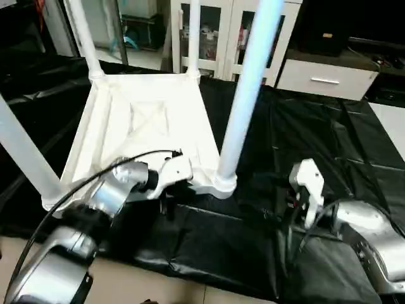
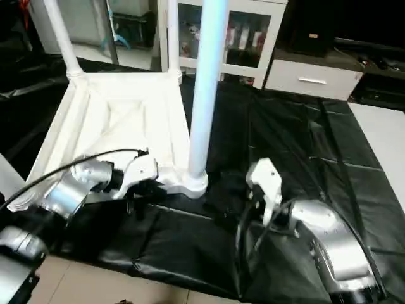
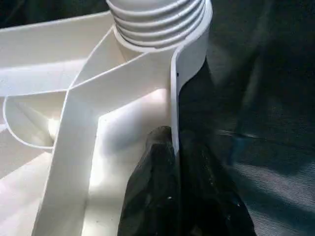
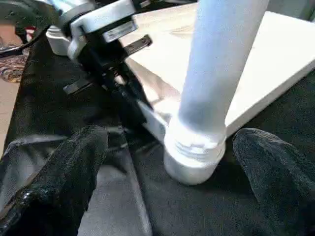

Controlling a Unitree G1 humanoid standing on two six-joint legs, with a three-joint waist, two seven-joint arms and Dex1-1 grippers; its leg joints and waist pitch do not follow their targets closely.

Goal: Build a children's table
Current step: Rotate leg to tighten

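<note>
The children's table lies upside down on black sheeting, its ribbed white tabletop (image 1: 145, 120) facing up. White tube legs stand in its corner sockets. The near right leg (image 1: 247, 95) rises from its threaded socket (image 3: 157, 19). My left gripper (image 3: 172, 142) is shut on the tabletop's thin near rim, just beside that socket. One black finger (image 3: 155, 167) presses the inner face and the other sits outside. My right gripper (image 4: 172, 142) stands open to the right of the leg's base (image 4: 194, 157), a little short of it, with nothing between its fingers.
Black sheeting (image 1: 304, 126) covers the work surface and ends at a pale floor (image 1: 158, 285) near me. A white glass-door cabinet (image 1: 215, 38) and a white drawer unit (image 1: 323, 79) stand behind. A black cable (image 1: 95, 177) loops over my left forearm.
</note>
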